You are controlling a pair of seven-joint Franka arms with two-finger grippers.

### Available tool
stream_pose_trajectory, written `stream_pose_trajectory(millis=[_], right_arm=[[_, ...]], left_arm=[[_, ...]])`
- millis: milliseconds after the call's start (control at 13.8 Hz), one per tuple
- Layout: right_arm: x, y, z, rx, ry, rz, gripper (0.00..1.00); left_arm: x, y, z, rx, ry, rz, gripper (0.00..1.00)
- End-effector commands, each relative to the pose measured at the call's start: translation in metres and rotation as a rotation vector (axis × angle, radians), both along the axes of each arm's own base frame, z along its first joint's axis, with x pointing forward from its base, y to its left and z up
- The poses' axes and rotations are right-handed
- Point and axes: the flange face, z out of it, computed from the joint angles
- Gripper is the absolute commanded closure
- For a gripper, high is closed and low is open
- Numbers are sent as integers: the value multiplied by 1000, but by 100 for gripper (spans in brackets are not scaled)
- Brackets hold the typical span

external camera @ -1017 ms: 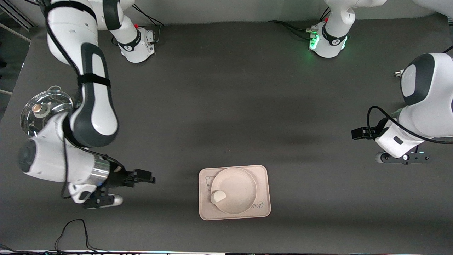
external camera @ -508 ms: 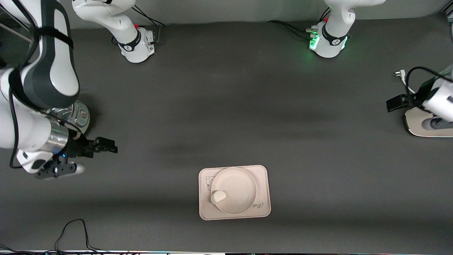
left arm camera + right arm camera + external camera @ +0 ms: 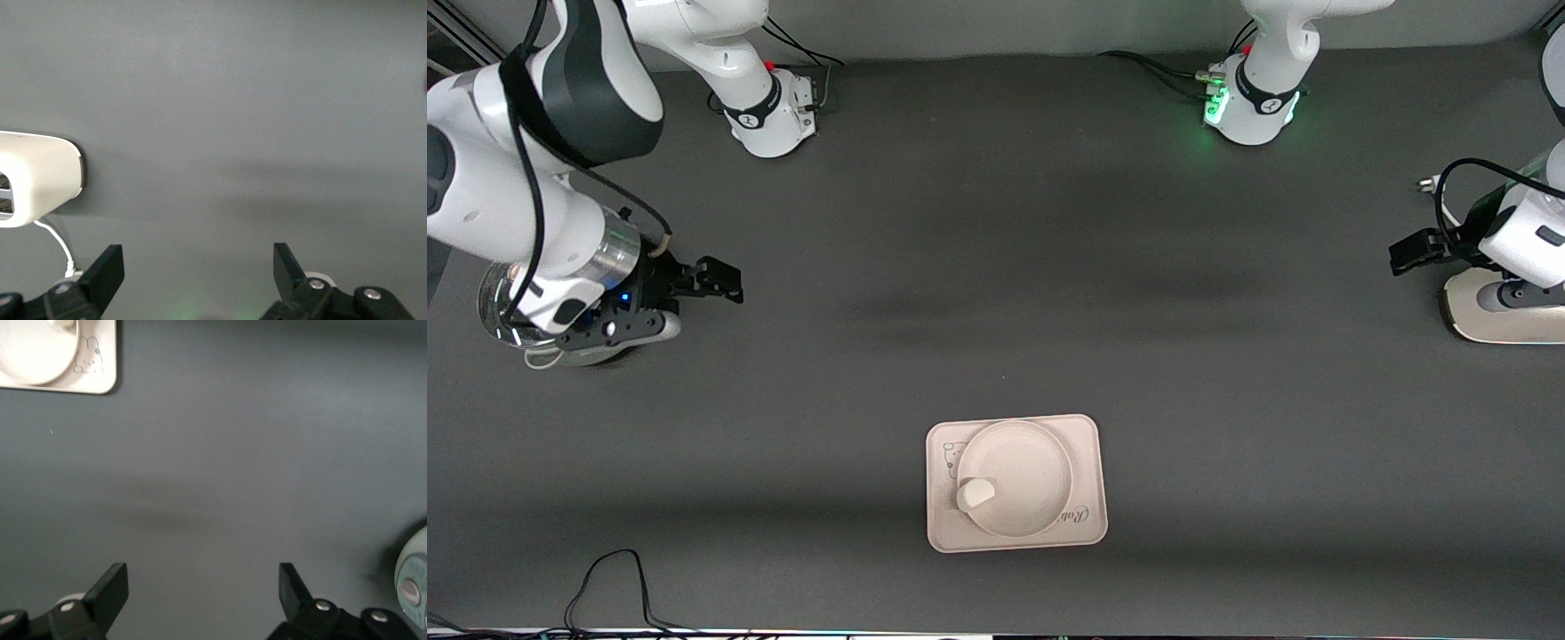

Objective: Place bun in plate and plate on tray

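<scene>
The white bun (image 3: 975, 492) lies in the round cream plate (image 3: 1032, 471), by its rim toward the right arm's end. The plate sits on the rectangular printed tray (image 3: 1092, 526) near the front camera's edge of the table. My right gripper (image 3: 609, 333) is open and empty over a glass lid at the right arm's end; its wrist view (image 3: 203, 593) shows bare mat between the fingers and the tray's corner (image 3: 93, 367) with the plate (image 3: 33, 347). My left gripper (image 3: 1516, 298) is open and empty (image 3: 198, 273) over a white device at the left arm's end.
A glass lid with a knob (image 3: 503, 307) lies under the right hand; a white pot's round side with a control knob shows in the right wrist view (image 3: 413, 583). A cream-white device (image 3: 1494, 327) with a cord sits at the left arm's end, also in the left wrist view (image 3: 37, 180). A black cable (image 3: 605, 578) loops at the front edge.
Both grippers have drawn away from the tray: the right one swung up over the glass lid, the left one over the white device. Bun, plate and tray have not moved.
</scene>
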Motion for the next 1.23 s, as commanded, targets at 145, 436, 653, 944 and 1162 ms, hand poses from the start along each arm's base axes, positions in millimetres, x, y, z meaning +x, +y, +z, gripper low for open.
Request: stream_pose_trajectory(millis=[145,436,653,944,1162], right_arm=[[-78,-33,41,-32,-34,-59,0],[-74,-56,63,-29,-76,-95,0],[-63,-63,69,-50,-90,-142,0],[-51,-57,65,-68,-74,-320,0],[-44,-53,50,-75,-46,-307,0]], left_arm=[[-1,-7,17,-18,-38,-14,0],[1,-6,18,-16,-44,-10,0],[3,-1,16,-21,-42,-1,0],[4,1,19,-20,-38,2,0],[4,3,19,-17,-38,9,0]])
